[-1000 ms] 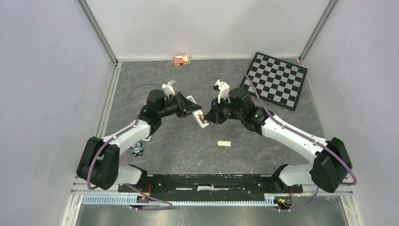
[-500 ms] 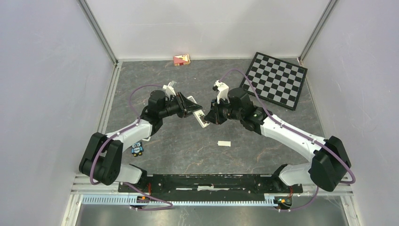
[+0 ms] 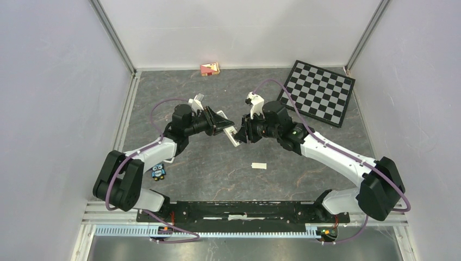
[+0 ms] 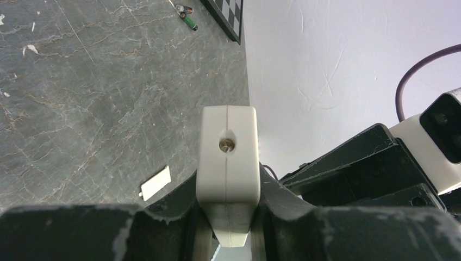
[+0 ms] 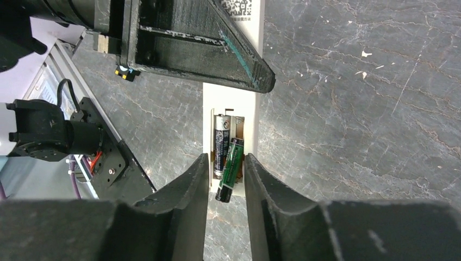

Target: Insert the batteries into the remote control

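Note:
My left gripper (image 3: 225,129) is shut on the white remote control (image 3: 234,136) and holds it above the table; its end (image 4: 228,157) sits clamped between the fingers. In the right wrist view the remote's (image 5: 232,109) open compartment holds a black battery (image 5: 220,144). Beside it a green battery (image 5: 230,169) lies tilted, upper end in the compartment, lower end sticking out past the remote's end. My right gripper (image 5: 226,159) straddles the green battery with its jaws open and a gap showing on the left side. Two more batteries (image 4: 187,15) lie on the table by the chessboard.
A small white cover plate (image 3: 259,165) lies on the grey table in front of the grippers. A chessboard (image 3: 318,92) lies at the back right, a red box (image 3: 210,68) at the back wall, and a small owl figure (image 3: 158,172) beside the left arm.
My right gripper's jaws have spread apart from the green battery. Both arms have shifted only slightly, and the remote stays in the left gripper.

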